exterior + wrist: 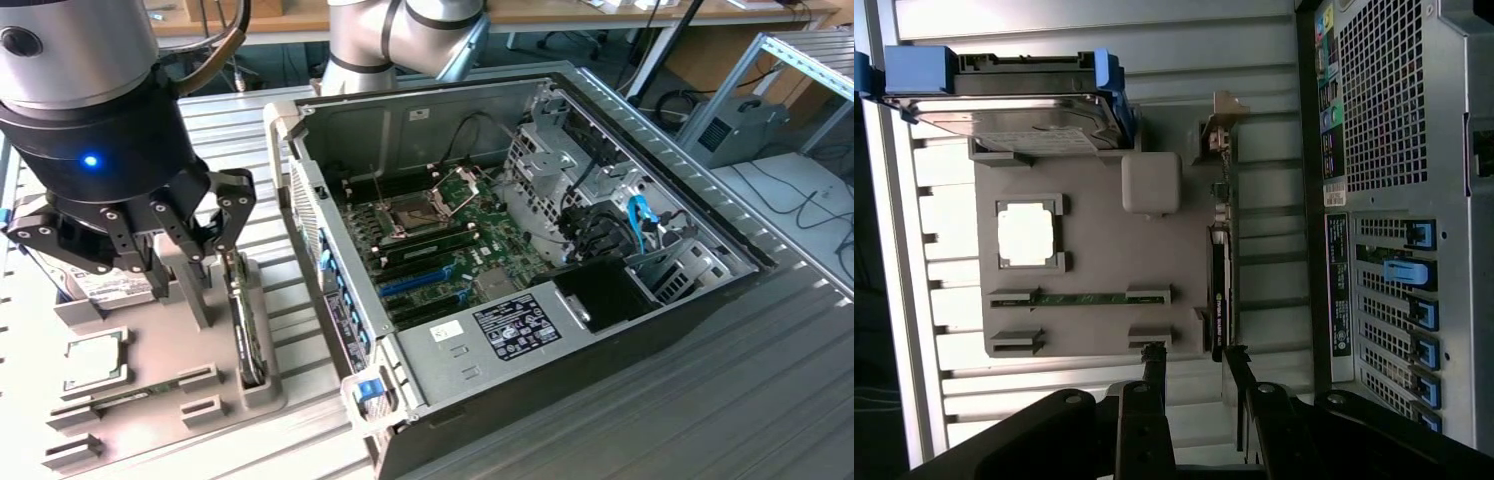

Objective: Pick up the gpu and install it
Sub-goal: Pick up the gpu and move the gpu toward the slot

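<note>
My pincer (1194,352) hangs apart near the gpu (1219,290), which stands on edge in the grey tray (1094,260). To grasp it well, I judge I must centre over it and clamp its flat faces squarely.

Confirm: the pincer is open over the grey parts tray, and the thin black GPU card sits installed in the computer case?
Not installed: the wrist view shows the thin black GPU card standing on edge on the grey parts tray. The pincer is open over that tray.
</note>
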You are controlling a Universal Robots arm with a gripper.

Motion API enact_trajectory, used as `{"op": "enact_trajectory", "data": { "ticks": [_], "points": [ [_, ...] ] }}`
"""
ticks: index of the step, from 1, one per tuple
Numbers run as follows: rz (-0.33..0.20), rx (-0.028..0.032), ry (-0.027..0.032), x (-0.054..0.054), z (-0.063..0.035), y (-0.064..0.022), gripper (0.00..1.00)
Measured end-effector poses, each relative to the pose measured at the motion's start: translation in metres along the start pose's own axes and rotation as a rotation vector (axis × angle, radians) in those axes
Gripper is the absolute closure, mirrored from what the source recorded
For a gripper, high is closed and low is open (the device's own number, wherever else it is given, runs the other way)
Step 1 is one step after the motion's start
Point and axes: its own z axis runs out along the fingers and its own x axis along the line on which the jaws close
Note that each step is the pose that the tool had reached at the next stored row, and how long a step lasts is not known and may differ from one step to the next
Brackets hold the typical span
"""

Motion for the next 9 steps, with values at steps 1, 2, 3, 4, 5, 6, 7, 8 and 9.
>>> {"op": "enact_trajectory", "data": {
  "ticks": [1, 2, 3, 4, 5, 6, 7, 8, 9],
  "points": [
    [0.000, 0.0001, 0.0000, -0.0001, 0.0001, 0.0000, 0.64],
    [0.000, 0.0001, 0.0000, -0.0002, 0.0004, 0.0000, 0.64],
    [0.000, 0.0000, 0.0000, -0.0003, 0.0007, 0.0000, 0.64],
    [0.000, 0.0000, 0.0000, -0.0004, 0.0009, 0.0000, 0.64],
    [0.000, 0.0000, 0.0000, -0.0004, 0.0012, 0.0000, 0.64],
    [0.000, 0.0000, 0.0000, -0.0005, 0.0014, 0.0000, 0.64],
    [0.000, 0.0000, 0.0000, -0.0006, 0.0016, 0.0001, 0.64],
    [0.000, 0.0001, 0.0000, -0.0007, 0.0018, 0.0001, 0.64],
    [0.000, 0.0000, 0.0000, -0.0007, 0.0021, 0.0001, 0.64]
  ]
}}
